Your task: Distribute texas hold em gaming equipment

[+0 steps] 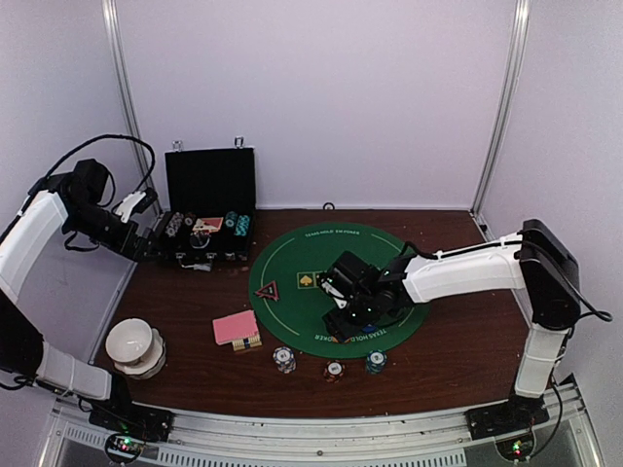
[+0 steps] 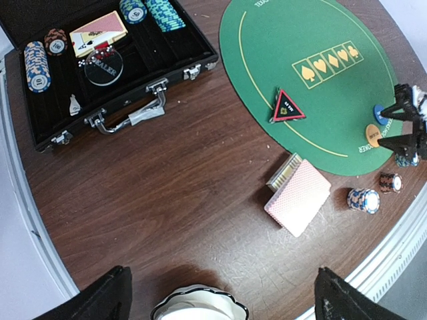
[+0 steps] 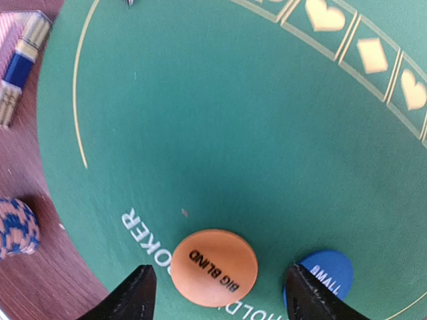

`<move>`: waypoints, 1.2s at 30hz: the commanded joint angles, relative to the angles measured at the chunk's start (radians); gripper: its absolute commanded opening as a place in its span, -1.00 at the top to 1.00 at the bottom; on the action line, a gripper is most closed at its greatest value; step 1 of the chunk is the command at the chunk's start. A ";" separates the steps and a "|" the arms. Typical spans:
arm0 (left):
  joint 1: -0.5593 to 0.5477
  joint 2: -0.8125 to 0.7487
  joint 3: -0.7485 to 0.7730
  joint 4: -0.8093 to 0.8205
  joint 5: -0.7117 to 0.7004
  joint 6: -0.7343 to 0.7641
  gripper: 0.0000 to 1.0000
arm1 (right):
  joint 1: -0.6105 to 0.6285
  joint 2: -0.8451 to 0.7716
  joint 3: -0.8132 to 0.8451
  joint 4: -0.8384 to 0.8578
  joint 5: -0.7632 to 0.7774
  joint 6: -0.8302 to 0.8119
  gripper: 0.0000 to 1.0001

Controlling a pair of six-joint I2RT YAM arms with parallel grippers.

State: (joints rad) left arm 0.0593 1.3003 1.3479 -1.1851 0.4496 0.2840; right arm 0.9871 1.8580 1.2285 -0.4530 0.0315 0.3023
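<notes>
Scene: round green felt poker mat (image 3: 220, 133) on a dark brown wooden desk (image 2: 167, 187), shown from overhead and from both wrists.
Right gripper (image 3: 220, 297): spread wide, holding nothing. You have it low over the mat's near rim, one finger on each side of the orange token, with no contact that I can make out.
Orange disc (image 3: 215, 267): flat round orange token printed BIG BLIND, lying on the mat's lettered border between the fingers.
Blue disc (image 3: 323, 273): flat round blue token marked SMALL, just beside the orange one and partly hidden by a finger.
Handling: the orange disc looks thin, stiff, light and smooth. Lying flat, it offers little edge. You would likely pinch opposite rim points, low against the felt, and it may skid or tip.
Direction: being round, it has no long axis. It lies face up, its lettering slanting across the wrist view.
Left gripper (image 2: 223, 293): spread and empty, raised beside the open black hard case (image 1: 209, 209), well apart from the mat.
Other pieces: pink-backed card deck (image 2: 298, 197) and three small chip stacks (image 1: 334, 371) sit on bare wood off the mat's near edge. A red triangle marker (image 2: 287, 107) lies on the mat.
</notes>
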 commanded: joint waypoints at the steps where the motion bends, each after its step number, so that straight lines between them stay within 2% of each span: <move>1: 0.005 -0.033 0.028 -0.011 0.030 0.018 -0.95 | 0.025 -0.016 -0.038 0.008 0.030 0.081 -0.35; 22: 0.005 -0.032 0.047 -0.018 0.056 0.015 -0.95 | 0.048 0.028 -0.109 0.036 0.037 0.172 -0.04; 27: 0.005 -0.031 0.053 -0.019 0.054 0.012 -0.95 | 0.045 0.055 -0.083 0.037 0.042 0.178 0.04; 30: 0.005 -0.029 0.058 -0.018 0.053 0.008 -0.95 | 0.044 0.065 -0.057 0.028 0.068 0.174 0.20; 33: 0.005 -0.028 0.061 -0.018 0.050 0.007 -0.95 | 0.044 0.066 -0.030 0.011 0.094 0.157 0.44; 36: 0.005 -0.024 0.062 -0.018 0.045 0.005 -0.95 | 0.044 0.071 -0.001 -0.015 0.109 0.121 0.55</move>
State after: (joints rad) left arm 0.0593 1.2804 1.3838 -1.2026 0.4873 0.2874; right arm 1.0283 1.9049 1.1835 -0.4252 0.0784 0.4553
